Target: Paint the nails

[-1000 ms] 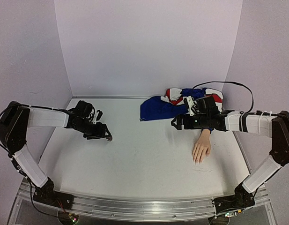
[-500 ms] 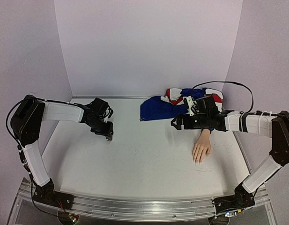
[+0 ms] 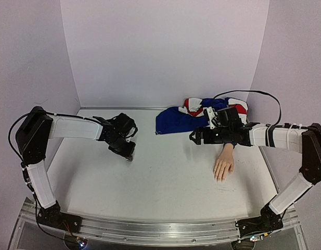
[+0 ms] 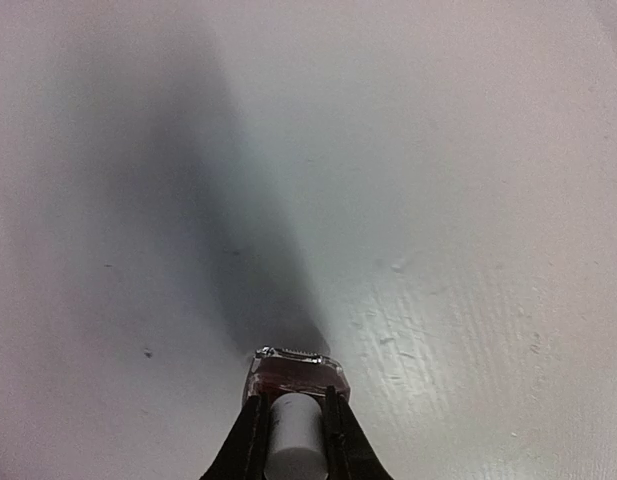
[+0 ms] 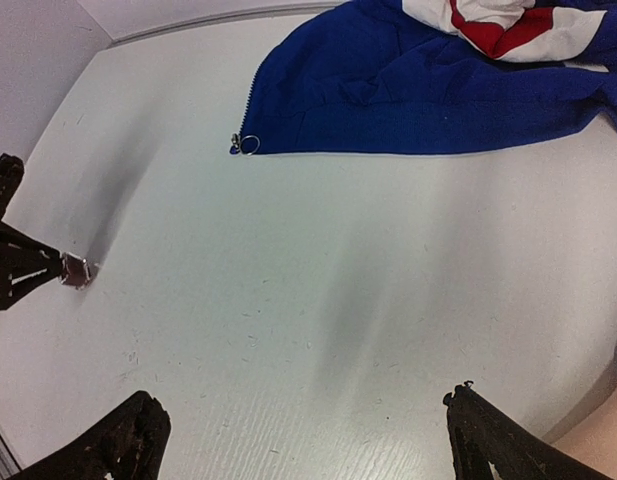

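A pale mannequin hand (image 3: 223,165) lies palm down at the right of the table, fingers toward the near edge. Its nails (image 3: 219,178) are too small to make out. My left gripper (image 3: 129,152) (image 4: 293,405) is shut on the white cap (image 4: 293,440) of a small dark nail-polish bottle (image 4: 296,372) just above the table, left of centre. The right wrist view shows that bottle (image 5: 78,270) at its far left. My right gripper (image 3: 194,138) (image 5: 303,425) hovers wide open over bare table, left of the mannequin's wrist, holding nothing.
A crumpled blue, red and white garment (image 3: 176,120) (image 5: 408,90) lies at the back right, with its zipper pull (image 5: 248,143) on the table. A black cable (image 3: 254,94) loops above the right arm. Walls close in on the left, back and right.
My left gripper has shut on the bottle's cap and carried the bottle to the right, toward the table's centre. The right arm and the mannequin hand have not moved.
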`<act>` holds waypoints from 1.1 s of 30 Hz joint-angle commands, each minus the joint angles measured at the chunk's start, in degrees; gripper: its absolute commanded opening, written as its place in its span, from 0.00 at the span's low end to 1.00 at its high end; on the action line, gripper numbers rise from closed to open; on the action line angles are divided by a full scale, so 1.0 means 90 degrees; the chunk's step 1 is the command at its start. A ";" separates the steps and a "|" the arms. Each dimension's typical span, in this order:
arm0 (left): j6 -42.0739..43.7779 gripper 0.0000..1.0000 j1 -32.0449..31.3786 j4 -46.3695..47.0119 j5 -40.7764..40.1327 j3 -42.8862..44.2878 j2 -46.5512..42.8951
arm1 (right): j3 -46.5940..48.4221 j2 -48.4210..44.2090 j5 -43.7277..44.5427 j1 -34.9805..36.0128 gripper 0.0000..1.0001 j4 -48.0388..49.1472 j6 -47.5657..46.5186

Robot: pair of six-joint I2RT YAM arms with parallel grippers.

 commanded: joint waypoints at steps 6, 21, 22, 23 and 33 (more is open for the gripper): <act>-0.0135 0.12 -0.1806 -0.0306 0.0000 0.1115 0.0275 | -0.0011 -0.0082 0.0212 0.0049 0.98 0.0131 0.0037; 0.0125 0.17 -0.2877 -0.0615 -0.0139 0.2249 0.1544 | -0.0197 -0.0554 0.0447 0.0043 0.98 -0.0142 -0.0028; 0.0162 0.19 -0.2878 -0.0623 -0.0122 0.2242 0.1569 | -0.0204 -0.0557 0.0462 0.0043 0.98 -0.0161 -0.0031; 0.0201 0.22 -0.2879 -0.0625 -0.0102 0.2219 0.1570 | -0.0205 -0.0557 0.0467 0.0043 0.98 -0.0182 -0.0032; 0.0448 0.59 -0.2879 -0.0624 -0.0320 0.1863 0.0425 | -0.0120 -0.0359 0.0463 0.0188 0.98 -0.0506 -0.0169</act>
